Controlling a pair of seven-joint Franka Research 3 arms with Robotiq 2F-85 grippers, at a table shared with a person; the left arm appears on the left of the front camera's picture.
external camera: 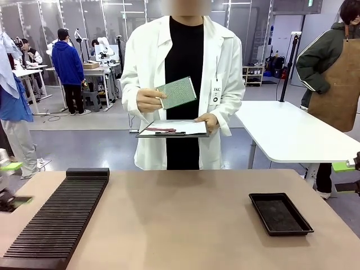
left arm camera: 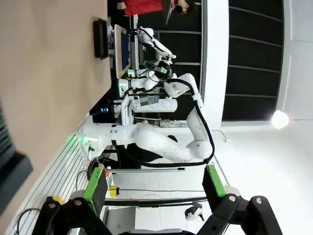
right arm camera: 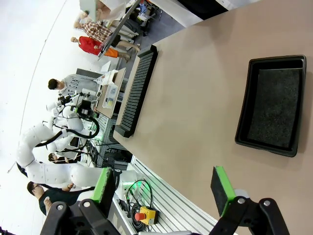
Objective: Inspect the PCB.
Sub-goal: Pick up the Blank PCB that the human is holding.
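A person in a white lab coat stands at the far side of the table and holds the green PCB (external camera: pixel 177 93) up at chest height in one hand. The other hand carries a dark clipboard (external camera: pixel 171 129) with white paper. My left gripper (external camera: pixel 12 183) is moving at the table's left edge, well away from the PCB, and in its own view the left gripper (left arm camera: pixel 154 188) is open with nothing between its green pads (left arm camera: pixel 95 188). At the right edge my right gripper (external camera: pixel 346 177) is also far from the PCB. In its wrist view the right gripper (right arm camera: pixel 161 188) stands open and empty.
A long black slotted rack (external camera: pixel 56 216) lies on the table's left side, also visible as the rack (right arm camera: pixel 137 90). A shallow black tray (external camera: pixel 279 212) sits on the right, seen again as the tray (right arm camera: pixel 274 105). A white table (external camera: pixel 292 135) stands behind the person.
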